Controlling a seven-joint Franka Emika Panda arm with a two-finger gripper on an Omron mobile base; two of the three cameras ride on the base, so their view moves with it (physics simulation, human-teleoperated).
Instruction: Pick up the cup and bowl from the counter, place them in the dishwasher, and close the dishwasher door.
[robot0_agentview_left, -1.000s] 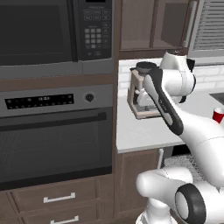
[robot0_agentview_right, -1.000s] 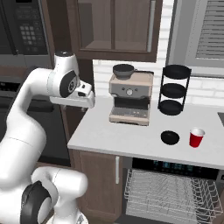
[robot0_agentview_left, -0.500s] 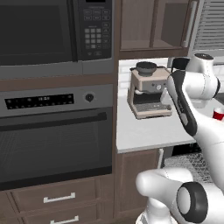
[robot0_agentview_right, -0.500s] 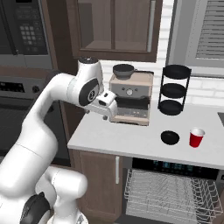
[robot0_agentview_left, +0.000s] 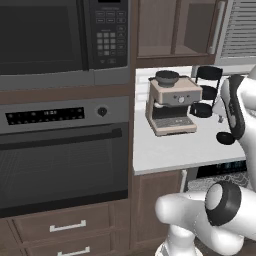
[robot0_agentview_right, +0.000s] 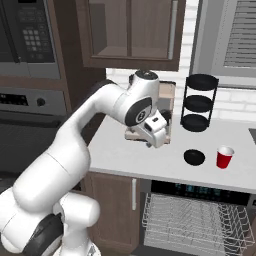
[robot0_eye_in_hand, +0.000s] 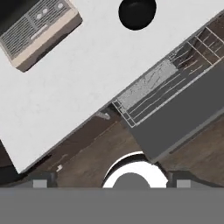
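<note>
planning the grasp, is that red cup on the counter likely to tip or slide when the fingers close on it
Probably tippy: the red cup stands upright, narrower at its base than its pale rim. It looks small and likely light, so a nudge could slide it on the smooth counter. The black bowl sits close beside it, limiting room.

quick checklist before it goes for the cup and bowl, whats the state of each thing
1. Gripper open and holding nothing: ok, the finger tips stand wide apart in the hand view with nothing between them.
2. Cup upright on the counter and free to reach: ok, it stands alone near the front edge.
3. Bowl free to reach: ok, a small black bowl sits just beside the cup, apart from it.
4. Dishwasher door down: ok.
5. Dishwasher rack has room: ok, it is pulled out and no dishes show in it.
6. Gripper lined up over the cup: not ok, it is near the coffee machine.
</note>
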